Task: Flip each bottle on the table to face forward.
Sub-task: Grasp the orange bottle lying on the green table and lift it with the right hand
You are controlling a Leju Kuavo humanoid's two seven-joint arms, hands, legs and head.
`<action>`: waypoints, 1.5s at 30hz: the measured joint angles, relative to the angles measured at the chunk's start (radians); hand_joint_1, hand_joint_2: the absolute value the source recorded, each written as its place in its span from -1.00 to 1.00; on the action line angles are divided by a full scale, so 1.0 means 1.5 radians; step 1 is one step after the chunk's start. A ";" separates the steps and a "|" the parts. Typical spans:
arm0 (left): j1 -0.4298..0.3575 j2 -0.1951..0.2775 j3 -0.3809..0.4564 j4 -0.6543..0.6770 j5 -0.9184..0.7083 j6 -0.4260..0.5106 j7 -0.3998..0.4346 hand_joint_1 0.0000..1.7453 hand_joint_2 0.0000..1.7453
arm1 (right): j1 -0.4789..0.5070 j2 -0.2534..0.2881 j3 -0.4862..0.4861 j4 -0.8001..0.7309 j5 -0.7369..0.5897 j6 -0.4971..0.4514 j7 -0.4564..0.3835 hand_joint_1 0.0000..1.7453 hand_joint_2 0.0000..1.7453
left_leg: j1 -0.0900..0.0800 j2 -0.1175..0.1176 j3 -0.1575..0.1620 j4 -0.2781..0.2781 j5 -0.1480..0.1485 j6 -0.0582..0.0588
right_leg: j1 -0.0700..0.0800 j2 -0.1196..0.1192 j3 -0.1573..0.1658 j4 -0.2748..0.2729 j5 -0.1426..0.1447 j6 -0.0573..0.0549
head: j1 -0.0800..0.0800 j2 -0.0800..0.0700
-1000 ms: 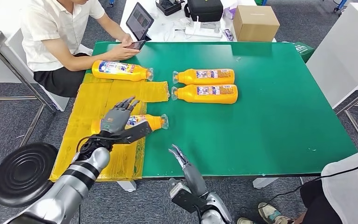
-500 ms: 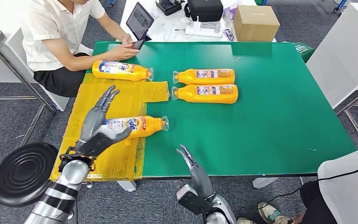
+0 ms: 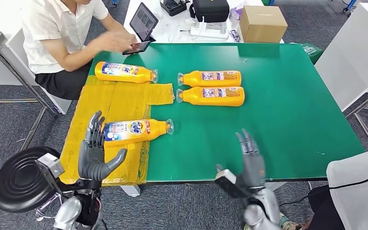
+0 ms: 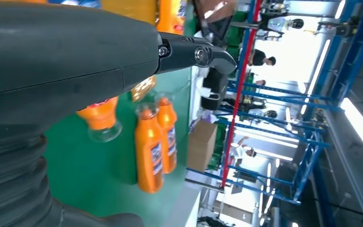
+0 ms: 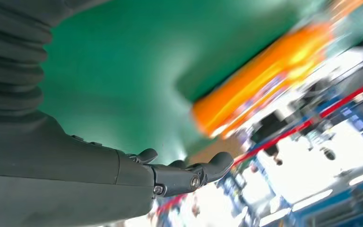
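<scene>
Orange and lying flat, the nearest bottle [image 3: 135, 130] rested on the yellow sheet [image 3: 105, 115] at the worktop's [image 3: 278, 124] near left, its long axis running left to right with the cap to the right. It lay just beyond the left hand [image 3: 94, 153], which was raised with fingers spread and held nothing. The right hand [image 3: 250, 160], likewise spread and holding nothing, stood farther off to the right, so the left looked better placed to take it.

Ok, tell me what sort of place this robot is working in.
Probably a robotics lab or test workspace: a green work table with orange bottles laid out in rows, a seated person using a phone, and blue steel racking under strip lights in the left wrist view.
</scene>
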 joint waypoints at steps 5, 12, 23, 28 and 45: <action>0.011 -0.006 -0.005 0.001 -0.009 0.003 -0.001 -1.00 1.00 | -0.024 -0.023 -0.038 0.027 0.024 -0.005 0.010 -1.00 1.00 | 0.000 0.000 0.000 0.000 0.000 0.000 | 0.000 0.000 0.000 0.000 0.000 0.000 | 0.000 0.000; 0.005 -0.017 -0.030 0.011 -0.095 0.054 -0.008 -1.00 1.00 | -0.104 -0.062 -0.070 0.098 0.104 0.013 0.057 -1.00 1.00 | 0.000 0.000 0.000 0.000 0.000 0.000 | 0.000 0.000 0.000 0.000 0.000 0.000 | 0.000 0.000; -0.022 -0.038 -0.079 0.051 -0.106 0.079 -0.013 -1.00 1.00 | -0.243 -0.079 -0.059 0.243 0.154 0.084 0.063 -1.00 1.00 | -0.001 0.000 0.000 0.000 0.000 0.000 | 0.000 0.000 0.000 0.000 0.000 0.000 | 0.000 0.000; -0.037 -0.044 -0.097 0.073 -0.110 0.089 -0.017 -1.00 1.00 | -0.285 -0.068 -0.034 0.310 0.182 0.093 0.078 -1.00 1.00 | -0.001 0.000 0.000 0.000 0.000 0.000 | 0.000 0.000 0.000 0.000 0.000 0.000 | 0.000 0.000; -0.061 -0.047 -0.129 0.098 -0.113 0.096 -0.016 -1.00 1.00 | -0.375 -0.031 0.052 0.429 0.307 0.216 0.282 -1.00 1.00 | -0.001 0.000 0.001 0.000 0.001 0.000 | 0.000 0.000 0.000 0.000 0.000 0.000 | 0.000 0.000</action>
